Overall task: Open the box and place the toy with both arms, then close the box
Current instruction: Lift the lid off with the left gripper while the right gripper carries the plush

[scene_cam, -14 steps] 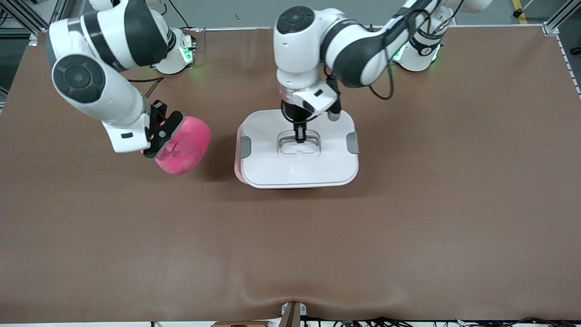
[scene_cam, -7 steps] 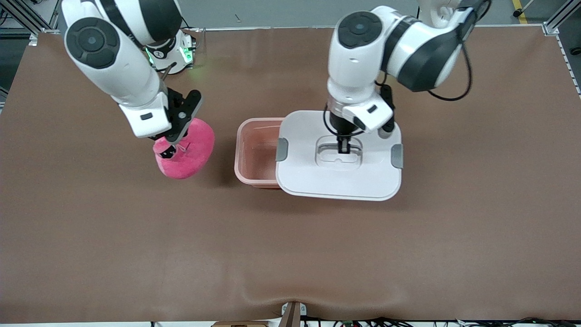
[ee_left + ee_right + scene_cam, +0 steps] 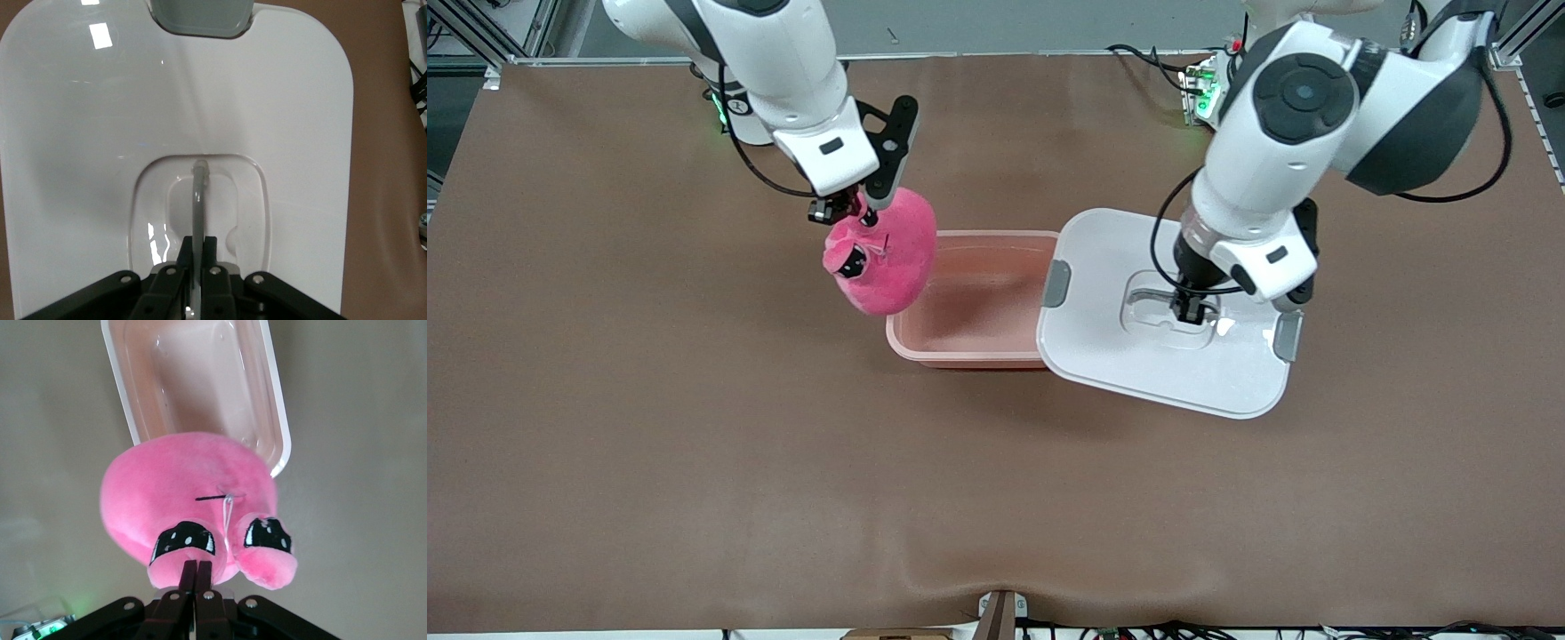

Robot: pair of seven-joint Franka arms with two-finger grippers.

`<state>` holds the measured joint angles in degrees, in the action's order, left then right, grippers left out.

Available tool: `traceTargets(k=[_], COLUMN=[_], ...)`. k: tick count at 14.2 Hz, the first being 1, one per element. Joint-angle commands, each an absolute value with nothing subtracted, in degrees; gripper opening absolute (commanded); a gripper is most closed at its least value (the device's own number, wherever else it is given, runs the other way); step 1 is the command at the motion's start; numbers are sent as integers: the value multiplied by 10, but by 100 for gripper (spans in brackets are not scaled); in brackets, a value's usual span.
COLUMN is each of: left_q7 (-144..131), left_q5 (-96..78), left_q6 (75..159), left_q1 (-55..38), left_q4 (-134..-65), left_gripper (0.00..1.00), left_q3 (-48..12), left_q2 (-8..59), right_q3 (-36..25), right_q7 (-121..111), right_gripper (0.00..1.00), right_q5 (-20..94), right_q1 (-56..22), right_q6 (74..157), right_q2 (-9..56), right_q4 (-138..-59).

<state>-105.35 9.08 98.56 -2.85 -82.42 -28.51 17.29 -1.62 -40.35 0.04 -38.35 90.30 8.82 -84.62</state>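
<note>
Your right tool (image 3: 860, 213) pinches the soft pink plush toy (image 3: 885, 253) shut, over the tub's (image 3: 969, 351) rim toward the right arm's end; release early and it drops onto the counter (image 3: 694, 444). Left tool (image 3: 1193, 307) clamps the glossy white lid's (image 3: 1138, 356) clear handle; tilted lid could slip.

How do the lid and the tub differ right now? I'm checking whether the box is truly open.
The lid is white, flat and held up by the left end effector, which is shut on its handle; the tub is pale pink, deep, empty and resting on the table. The lid sits tilted, overlapping the tub's end. Both are rounded rectangles.
</note>
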Motion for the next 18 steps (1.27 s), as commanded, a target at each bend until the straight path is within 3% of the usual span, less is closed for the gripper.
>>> traceTargets(k=[1, 18], left_q7=[-971, -824], left_q5=[30, -82], left_q6=[958, 908], left_q1=[26, 127], left_q4=[-836, -841], left_gripper=[0, 0], left_q3=[-288, -287], left_q2=[139, 138], right_q3=[-21, -24], right_q7=[-426, -555], right_gripper=[0, 0], right_q5=[6, -4], right_q1=[-409, -444], right_q6=[925, 976], right_q2=[89, 145], right_q4=[-840, -847])
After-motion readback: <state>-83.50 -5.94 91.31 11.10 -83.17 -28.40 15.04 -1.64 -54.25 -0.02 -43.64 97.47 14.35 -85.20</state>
